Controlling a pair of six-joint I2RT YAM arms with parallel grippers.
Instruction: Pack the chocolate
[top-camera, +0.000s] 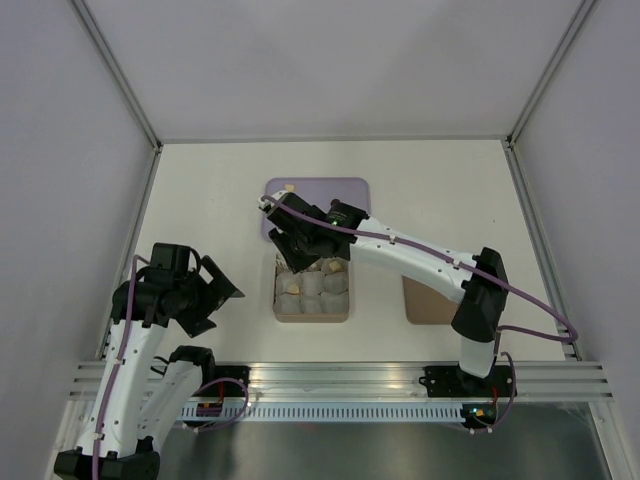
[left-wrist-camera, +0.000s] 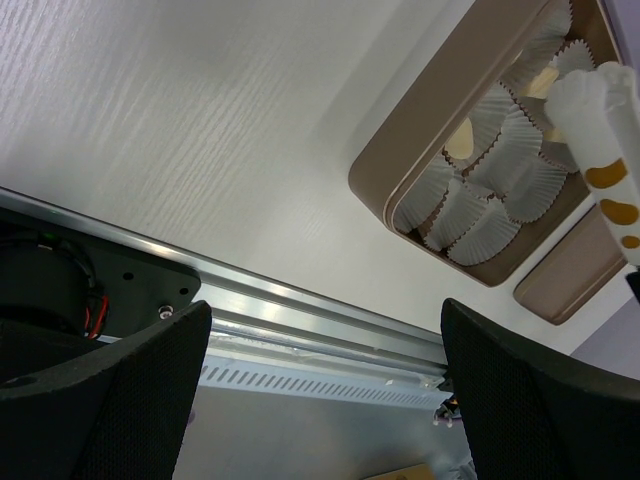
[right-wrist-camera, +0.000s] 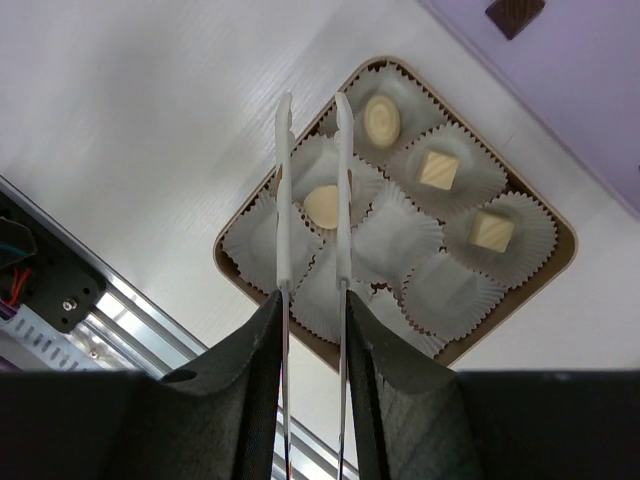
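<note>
Where paper cups (right-wrist-camera: 455, 290) line the box (left-wrist-camera: 440, 110), four pale cream chocolates (right-wrist-camera: 438, 169) sit.

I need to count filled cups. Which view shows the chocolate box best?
The right wrist view: it looks straight into the box, showing four cream pieces in paper cups, with only the tongs crossing it. In the top external view the right arm covers its far side; the left wrist view catches only part.

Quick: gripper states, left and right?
Left gripper: open, empty.
Right gripper: closed on the tongs.
</note>
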